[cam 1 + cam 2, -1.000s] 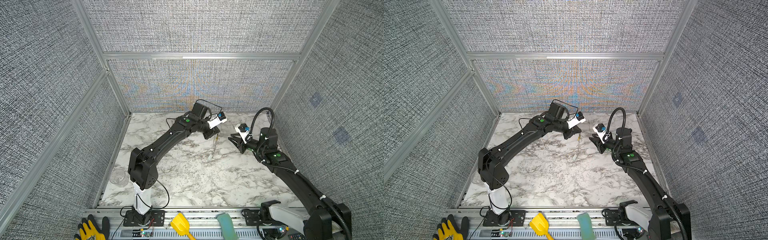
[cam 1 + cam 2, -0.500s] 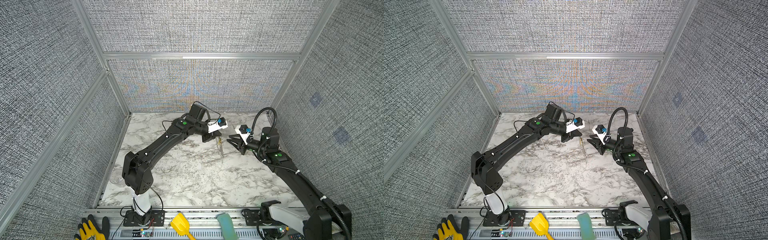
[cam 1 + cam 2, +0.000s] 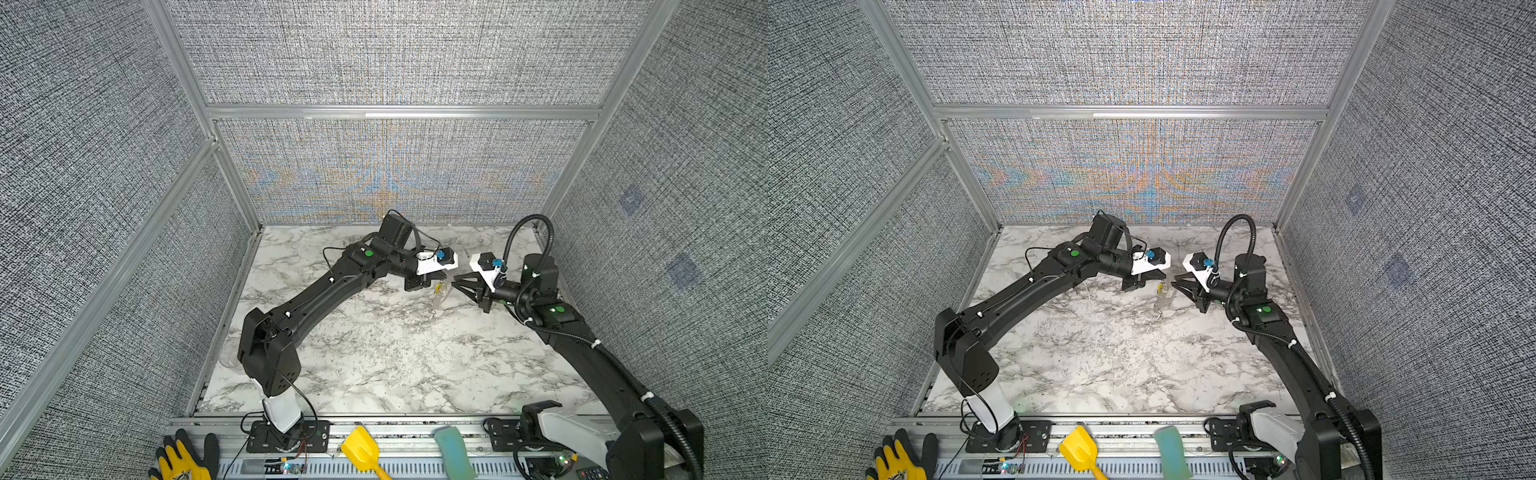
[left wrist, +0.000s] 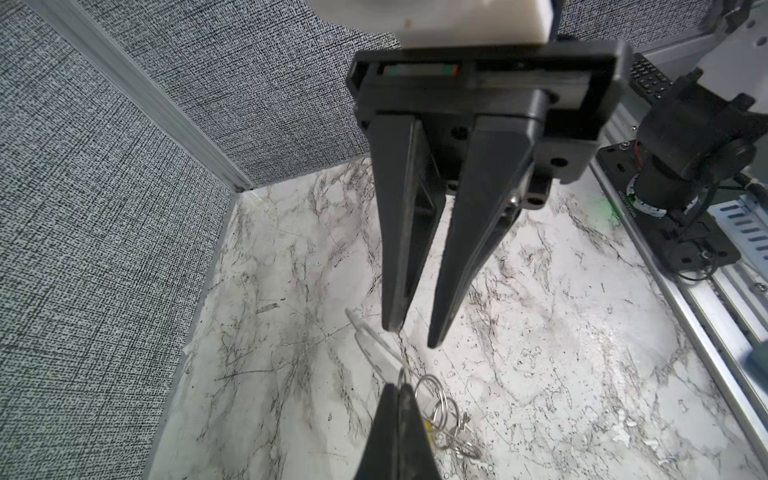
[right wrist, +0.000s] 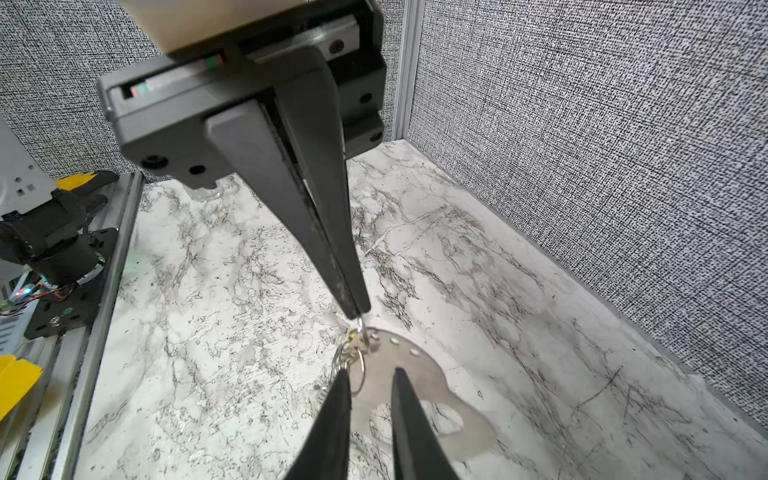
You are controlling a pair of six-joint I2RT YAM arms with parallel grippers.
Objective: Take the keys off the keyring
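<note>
**Keyring dangling between two grippers**

Grey fabric walls (image 3: pixel 374 62) box in a marble desk (image 3: pixel 374 357). In both top views, just right of centre and toward the back, the left gripper (image 3: pixel 437 279) and the right gripper (image 3: pixel 454 283) meet almost tip to tip above the desk. The keyring (image 3: pixel 439 291) hangs under the left one. A yellow scoop (image 3: pixel 360 451) lies on the rail at the bottom edge.

Left wrist view: the left gripper (image 4: pixel 397 386) has its jaws pressed together, pinching the keyring (image 4: pixel 374 351) at a wire loop on its edge. The keys (image 4: pixel 453 440) bunch on rings just beside them, with a yellow tag (image 4: pixel 428 428) showing. The right gripper (image 4: pixel 409 336) faces in, its jaws slightly spread with nothing between them.

Right wrist view: the keyring (image 5: pixel 424 374) hangs by its holed edge from the left gripper (image 5: pixel 358 309), and the keys (image 5: pixel 353 334) are threaded there. The right gripper (image 5: pixel 371 371) holds its jaws apart in front of the plate; whether they touch it I cannot tell.
</note>
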